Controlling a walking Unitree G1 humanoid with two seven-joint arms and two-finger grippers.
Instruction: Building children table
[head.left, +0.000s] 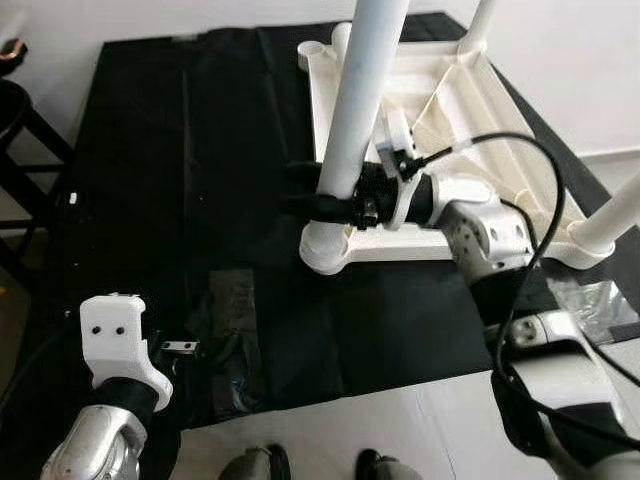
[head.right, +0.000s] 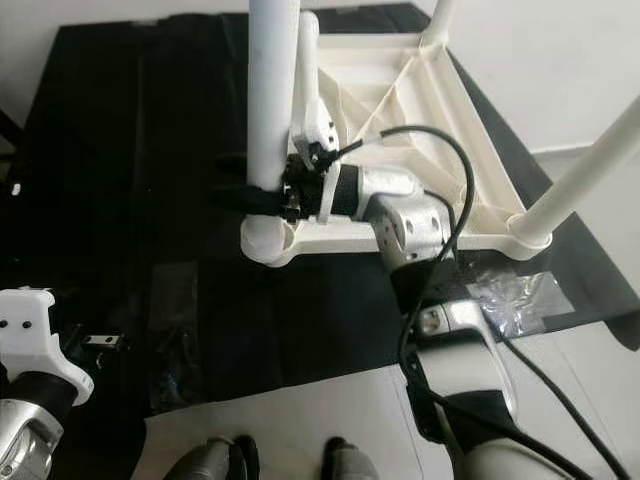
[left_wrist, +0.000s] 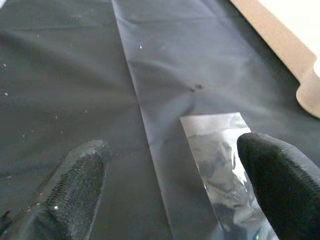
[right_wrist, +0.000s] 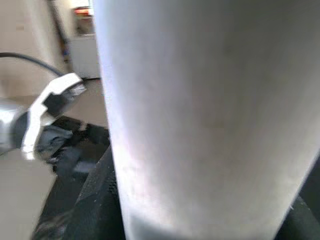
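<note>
Right gripper (head.left: 315, 190) fingers pinch the leg (head.left: 360, 100) upright over the inverted tabletop's (head.left: 470, 110) seven-o'clock socket, probably seating it; left gripper (left_wrist: 170, 170) hovers, fingers spread.

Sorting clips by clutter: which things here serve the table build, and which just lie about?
Job:
- upturned white tabletop
- near-corner leg, gripped by right gripper
- far-right leg

Lying about:
- black sheet
- clear plastic bags
- dark stool
</note>
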